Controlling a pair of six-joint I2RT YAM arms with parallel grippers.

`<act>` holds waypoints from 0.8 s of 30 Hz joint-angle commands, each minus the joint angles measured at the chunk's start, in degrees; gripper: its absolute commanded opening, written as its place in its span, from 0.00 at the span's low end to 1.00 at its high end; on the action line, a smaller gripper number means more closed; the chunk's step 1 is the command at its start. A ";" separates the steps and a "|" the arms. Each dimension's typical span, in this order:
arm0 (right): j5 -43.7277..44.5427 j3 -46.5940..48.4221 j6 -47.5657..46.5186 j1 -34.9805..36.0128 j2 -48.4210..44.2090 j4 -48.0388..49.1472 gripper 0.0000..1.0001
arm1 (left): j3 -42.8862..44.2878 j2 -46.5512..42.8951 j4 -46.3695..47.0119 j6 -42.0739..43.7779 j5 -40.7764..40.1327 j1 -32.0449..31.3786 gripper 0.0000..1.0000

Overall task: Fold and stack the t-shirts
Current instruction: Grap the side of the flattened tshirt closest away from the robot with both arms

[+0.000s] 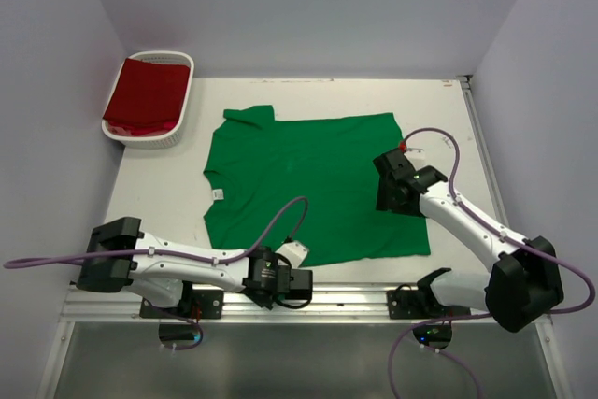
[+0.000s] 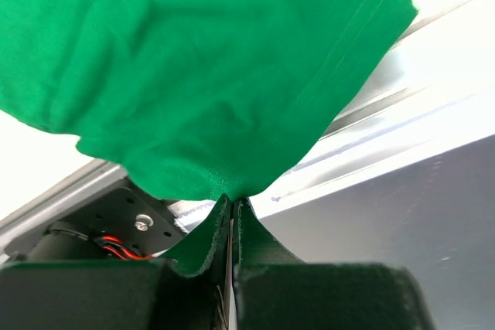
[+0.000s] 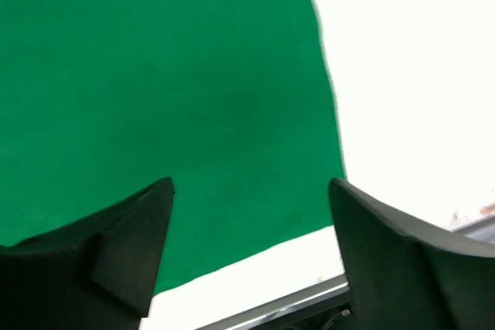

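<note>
watching from the left: the dark red t-shirt (image 1: 145,91) lies in the basket (image 1: 149,140) at the far corner. my left gripper (image 2: 232,205) is clamped on only a thin pinch of the green t-shirt (image 1: 308,184) at its near hem, by the table (image 1: 448,119) edge. i judge a quick lift could slip it free. the right gripper (image 3: 251,187) hangs open above the shirt's right side, holding nothing, so a one-sided pull would skew the cloth.

Bright green t-shirt (image 1: 308,184) spread flat in the middle, neck with small white label (image 1: 217,193) pointing left, near edge pinched up. Dark red t-shirt (image 1: 145,95) lying folded in basket (image 1: 149,140), far left.
</note>
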 commanded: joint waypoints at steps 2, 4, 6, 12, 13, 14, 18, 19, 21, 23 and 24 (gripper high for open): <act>11.26 -0.21 9.35 -1.35 -2.53 -5.30 0.89 | 4.33 -0.26 -7.12 -3.52 -7.54 -0.22 0.00; 10.84 -1.26 11.03 -5.03 -4.46 -3.74 0.92 | 4.51 -0.44 -7.57 -3.96 -7.89 -0.22 0.00; 7.78 -3.28 10.33 -7.68 -5.95 -1.45 0.92 | 4.59 -0.70 -8.01 -4.40 -8.24 -0.22 0.00; 8.10 -4.60 16.02 -10.59 -4.47 -1.96 0.90 | 6.79 -0.70 -11.26 -7.65 -11.84 -0.22 0.00; 7.41 -4.95 16.91 -11.20 -3.42 -2.14 0.90 | 6.70 -0.61 -11.17 -7.83 -12.20 -0.22 0.00; 6.79 -5.57 17.70 -11.47 -3.15 -2.14 0.89 | 6.53 -0.61 -10.13 -7.83 -12.11 -0.22 0.00; 3.02 -8.20 23.41 -11.99 -3.59 -0.38 0.84 | 3.55 -1.40 -6.17 -6.96 -10.80 -0.22 0.00; 2.66 -8.82 24.56 -12.17 -3.76 0.23 0.82 | 3.02 -1.58 -4.77 -6.78 -10.36 -0.22 0.00; 2.92 -10.40 27.71 -12.35 -4.99 0.23 0.78 | 1.79 -2.54 -3.71 -6.78 -10.18 -0.31 0.00; 3.53 -11.54 29.39 -12.52 -6.13 -0.11 0.77 | 1.17 -3.33 -2.66 -6.78 -10.18 -0.22 0.00; 3.97 -11.81 31.14 -12.61 -7.44 -0.55 0.75 | 0.38 -4.12 -2.21 -6.60 -10.00 -0.22 0.00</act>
